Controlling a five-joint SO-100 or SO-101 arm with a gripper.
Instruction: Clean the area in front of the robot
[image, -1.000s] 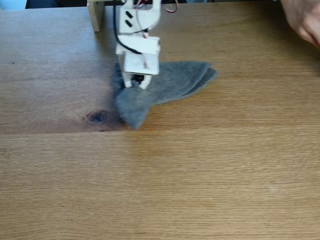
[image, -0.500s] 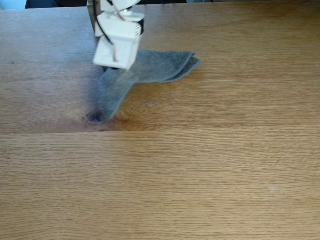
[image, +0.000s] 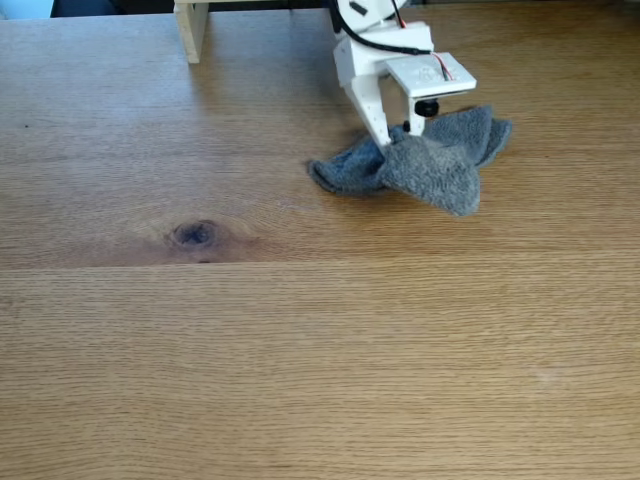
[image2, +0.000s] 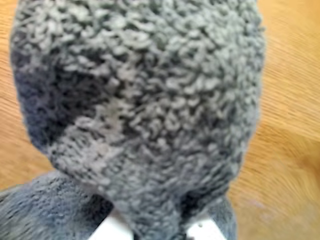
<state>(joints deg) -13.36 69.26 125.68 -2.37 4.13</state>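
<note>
Directly beneath the fingers (image: 392, 143), pinched grey cloth (image: 430, 165) on the tabletop (image: 320, 350).

One robot (image: 385, 60) stands at the far edge of the tabletop (image: 320, 350), right of centre in the fixed view. It carries one gripper (image: 397, 140) with two fingers. One grey cloth (image: 430, 165) lies on the tabletop beneath the gripper; the wrist view shows the same cloth (image2: 145, 100) close up. One pale wooden post (image: 190, 30) stands near the far left corner. The tabletop shows one dark knot (image: 195, 234) toward its left edge.
</note>
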